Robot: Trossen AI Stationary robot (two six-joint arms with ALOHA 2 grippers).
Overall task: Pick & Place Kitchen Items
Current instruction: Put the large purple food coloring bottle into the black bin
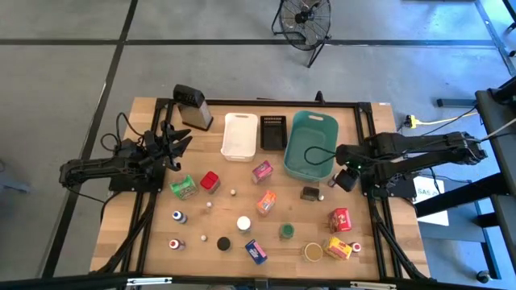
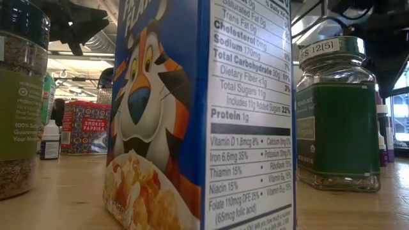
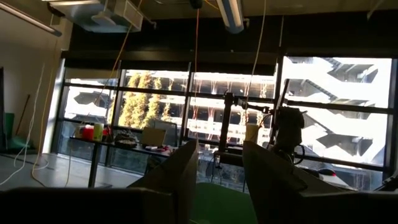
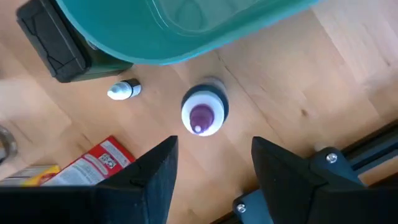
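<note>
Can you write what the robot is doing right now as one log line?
right gripper: open, above small capped bottle beside teal basket | left gripper: open, raised, waiting

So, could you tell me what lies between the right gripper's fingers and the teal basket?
In the right wrist view, a small white-capped bottle stands between the open right gripper and the teal basket.
</note>
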